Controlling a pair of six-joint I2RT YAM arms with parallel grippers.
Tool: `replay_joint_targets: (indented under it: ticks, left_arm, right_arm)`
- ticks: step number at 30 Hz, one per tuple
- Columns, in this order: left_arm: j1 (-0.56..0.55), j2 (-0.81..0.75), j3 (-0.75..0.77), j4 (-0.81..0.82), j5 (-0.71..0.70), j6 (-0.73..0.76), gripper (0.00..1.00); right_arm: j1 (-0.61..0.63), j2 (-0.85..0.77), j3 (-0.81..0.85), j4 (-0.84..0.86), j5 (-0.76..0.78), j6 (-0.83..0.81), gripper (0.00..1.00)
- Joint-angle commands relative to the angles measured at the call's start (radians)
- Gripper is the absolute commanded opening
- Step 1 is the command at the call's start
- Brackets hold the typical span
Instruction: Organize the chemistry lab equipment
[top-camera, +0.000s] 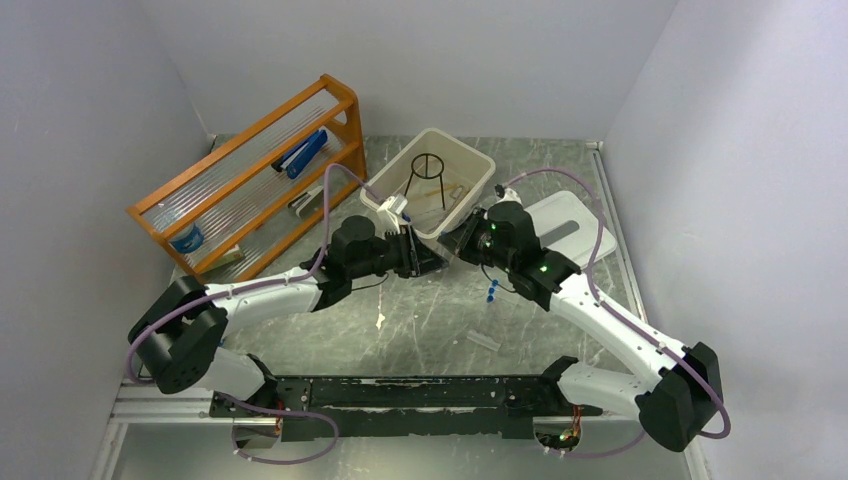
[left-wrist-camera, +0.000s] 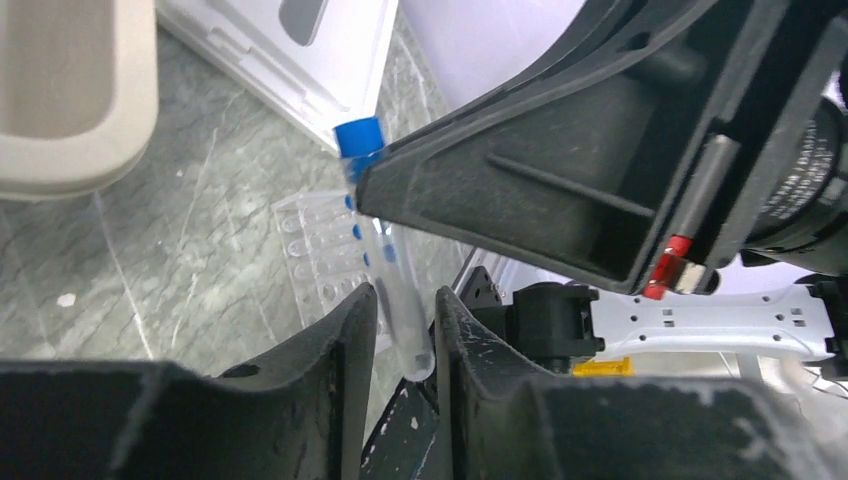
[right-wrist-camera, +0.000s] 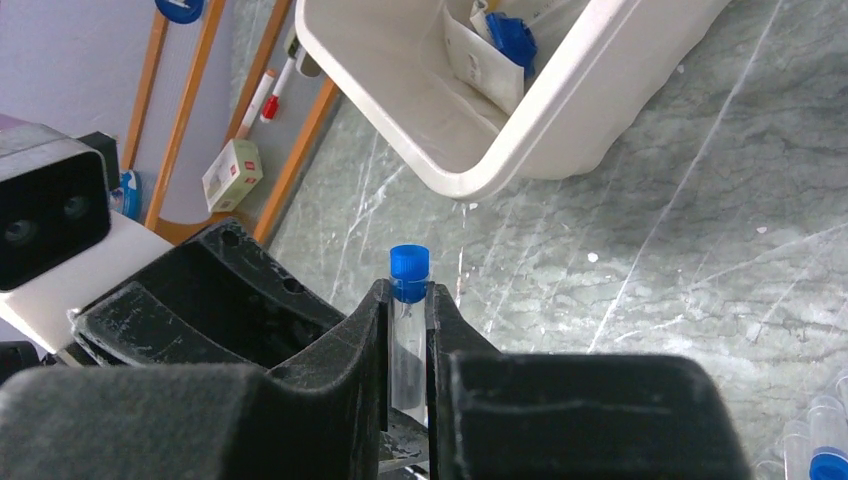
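A clear blue-capped vial (right-wrist-camera: 409, 268) is clamped between the fingers of my right gripper (right-wrist-camera: 408, 292), cap sticking out past the tips. In the left wrist view the same vial (left-wrist-camera: 358, 138) hangs from the right gripper's fingers (left-wrist-camera: 520, 190). Its rounded bottom sits between the fingers of my left gripper (left-wrist-camera: 405, 300), which stand slightly apart with a gap at the left finger. From above, the left gripper (top-camera: 428, 260) and right gripper (top-camera: 455, 243) meet tip to tip in front of the tub. The black wire tripod (top-camera: 428, 175) and a white packet (right-wrist-camera: 480, 55) lie in the tub.
The beige tub (top-camera: 482, 160) stands just behind the grippers, its white lid (top-camera: 568, 225) to the right. The orange rack (top-camera: 250, 180) fills the back left. Loose blue-capped vials (top-camera: 491, 292) and a clear vial tray (left-wrist-camera: 315, 250) lie on the table under the grippers.
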Motion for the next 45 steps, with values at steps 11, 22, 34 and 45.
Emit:
replay_joint_targets:
  ticks: [11,22,34,45]
  left_arm:
    - [-0.005,-0.022,0.112,-0.093,0.217,0.36,0.05]
    - [-0.005,-0.141,0.167,-0.363,0.147,0.721,0.05]
    - [-0.005,-0.174,0.189,-0.379,0.132,0.769,0.05]
    - [-0.005,-0.181,0.193,-0.389,0.142,0.774,0.05]
  right_arm:
    - [-0.054,0.036,0.144,-0.241,-0.111,-0.089,0.37]
    - [-0.16,0.01,0.207,-0.401,-0.41,-0.187,0.39]
    - [-0.206,-0.014,0.216,-0.395,-0.613,-0.208,0.3]
    - [-0.223,0.01,0.219,-0.385,-0.644,-0.212,0.16]
